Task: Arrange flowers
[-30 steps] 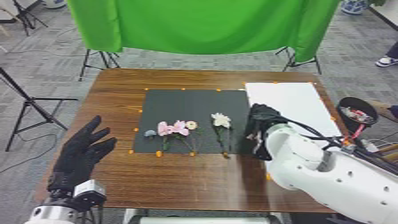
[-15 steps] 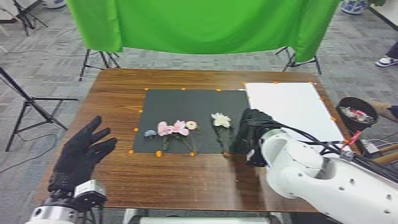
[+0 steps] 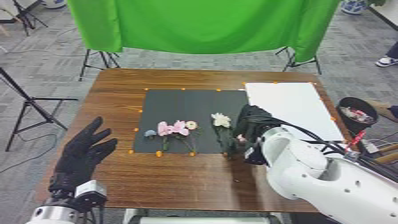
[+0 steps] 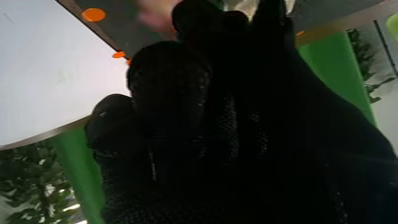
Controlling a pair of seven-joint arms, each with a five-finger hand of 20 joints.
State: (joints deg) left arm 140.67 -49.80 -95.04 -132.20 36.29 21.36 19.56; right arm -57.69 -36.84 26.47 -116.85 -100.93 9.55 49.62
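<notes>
green cloth (image 3: 200,27) behind brown table (image 3: 169,182) | black tripod (image 3: 29,102) left | gray floor (image 3: 55,57) around

On the dark sheet (image 3: 182,105), a small blue-grey flower (image 3: 150,133), two pink flowers (image 3: 163,128) and a small cream flower (image 3: 191,125) are lying clustered, visible stems pointing robotward. To their right, a white flower (image 3: 221,120) is lying; beside its stem, a partly hidden pink bloom (image 3: 241,138) is showing.

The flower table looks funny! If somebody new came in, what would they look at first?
Probably the big bright green cloth, hanging behind the brown table. Next might be the robot's black-gloved right hand, over the right side of the dark sheet. Then come the pink flowers lying on that sheet, to the left of the white flower.
</notes>
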